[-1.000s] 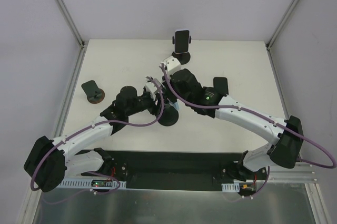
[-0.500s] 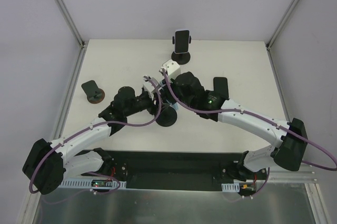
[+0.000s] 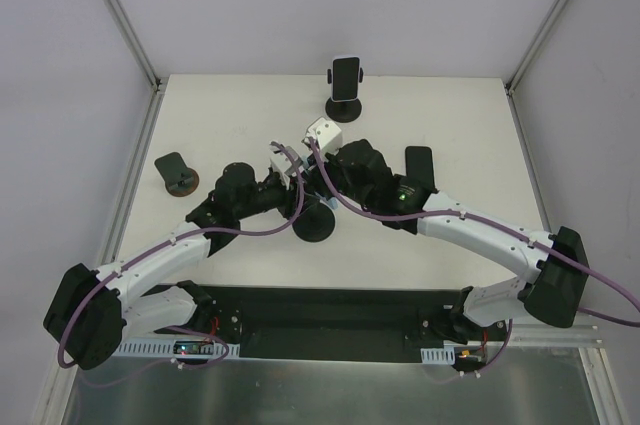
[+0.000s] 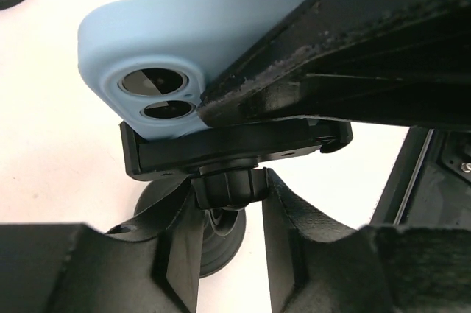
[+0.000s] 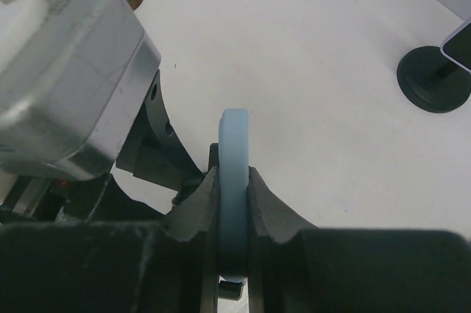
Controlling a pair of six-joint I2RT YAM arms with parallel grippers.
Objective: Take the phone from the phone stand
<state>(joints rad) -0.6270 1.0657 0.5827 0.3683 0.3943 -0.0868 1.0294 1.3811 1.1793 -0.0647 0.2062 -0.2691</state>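
On the white surface (image 3: pixel 230 115), the black round-based phone stand (image 3: pixel 315 223) is mostly hidden under both arms from above; only its base shows. The light blue phone (image 4: pixel 169 40) rests in the stand's cradle, its far end covered by the right pincer (image 5: pixel 234 180), clamped across its faces. The left pincer (image 4: pixel 232 189) grips the stand's neck.

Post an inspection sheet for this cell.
Surface: white table, no spills seen.
Job's things: blue phone in stand, centre.
Clutter: second phone on far stand; black mount left; black slab right.
Grippers: right gripper fingers clamp phone; left gripper fingers flank stand's neck, contact unclear.
Cables: purple cables along both arms.
Surroundings: white walls, aluminium frame.
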